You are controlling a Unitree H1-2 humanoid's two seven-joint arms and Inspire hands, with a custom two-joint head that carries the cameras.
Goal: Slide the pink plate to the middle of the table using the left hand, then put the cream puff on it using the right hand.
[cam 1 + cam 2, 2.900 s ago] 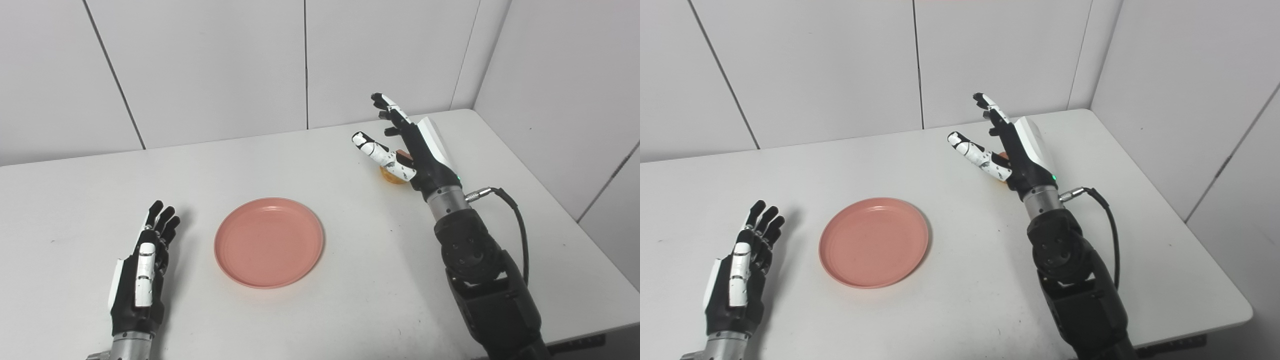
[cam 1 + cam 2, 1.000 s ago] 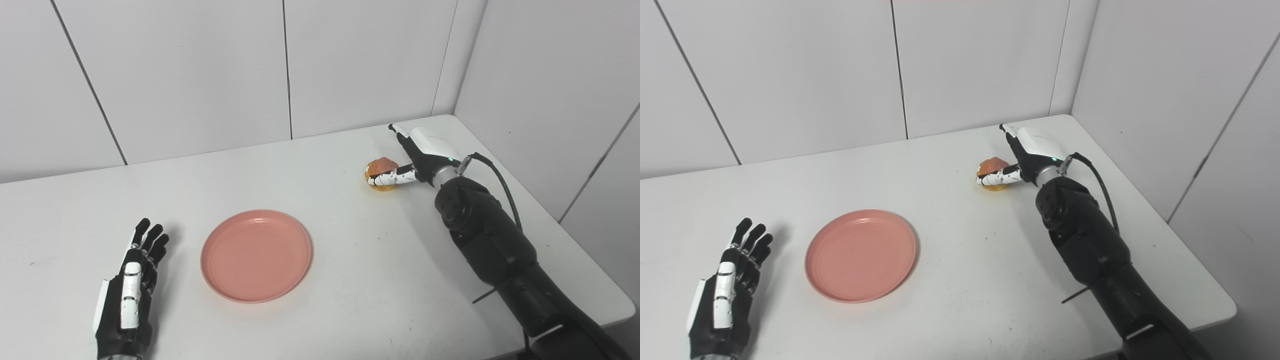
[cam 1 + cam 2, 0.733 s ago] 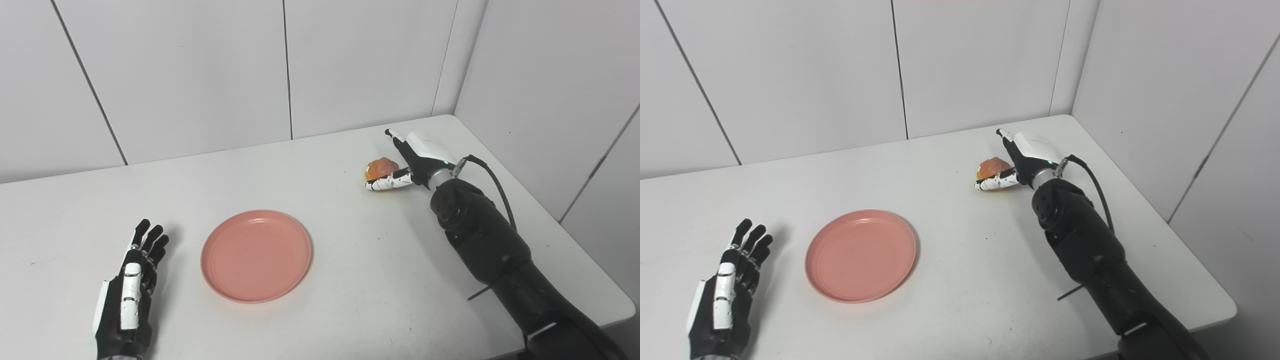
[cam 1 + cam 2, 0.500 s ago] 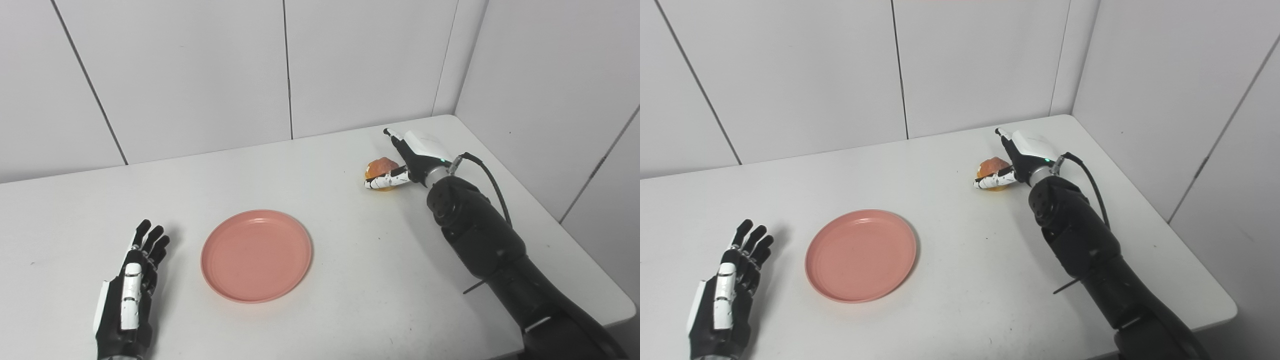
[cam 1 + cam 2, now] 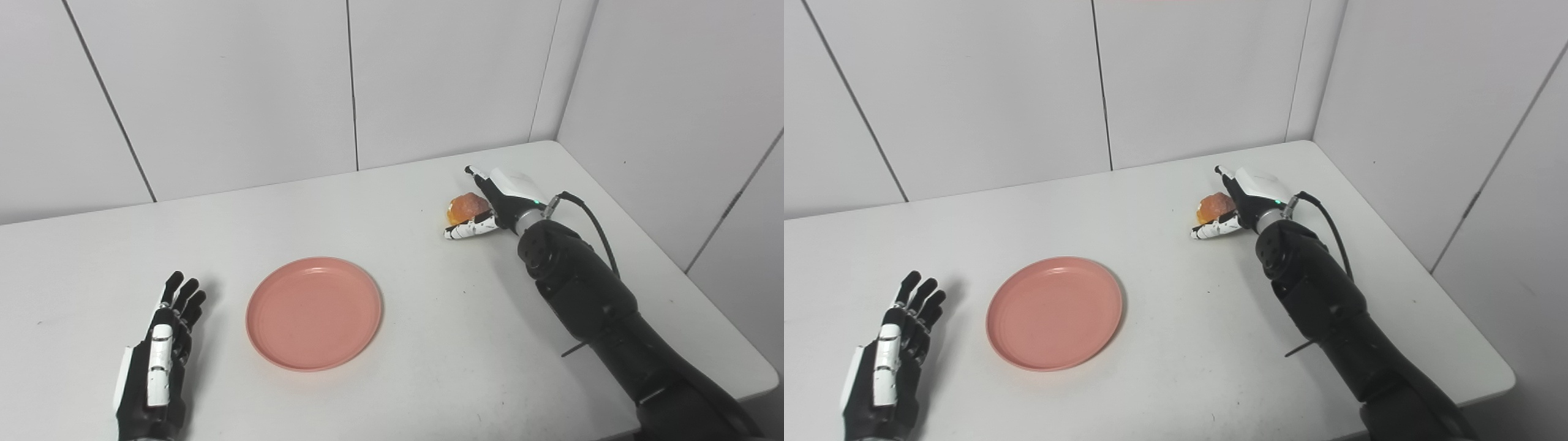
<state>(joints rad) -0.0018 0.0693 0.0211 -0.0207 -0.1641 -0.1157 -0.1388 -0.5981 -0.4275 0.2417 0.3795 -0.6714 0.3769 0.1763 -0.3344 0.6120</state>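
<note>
Right hand [image 5: 499, 202] open around puff [image 5: 464, 207], 2 o'clock from plate [image 5: 314, 313]; left hand [image 5: 156, 367] idle, fingers [image 5: 184, 297] apart. No readable writing.

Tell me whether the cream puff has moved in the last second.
Barely, if at all: the cream puff sits at the same spot against the table corner, cupped by the right hand.

Right hand [image 5: 499, 202], earlier raised and spread above the cream puff [image 5: 464, 207], now lies low around it, thumb at its 6 o'clock side; arm extends farther toward 12 o'clock.
</note>
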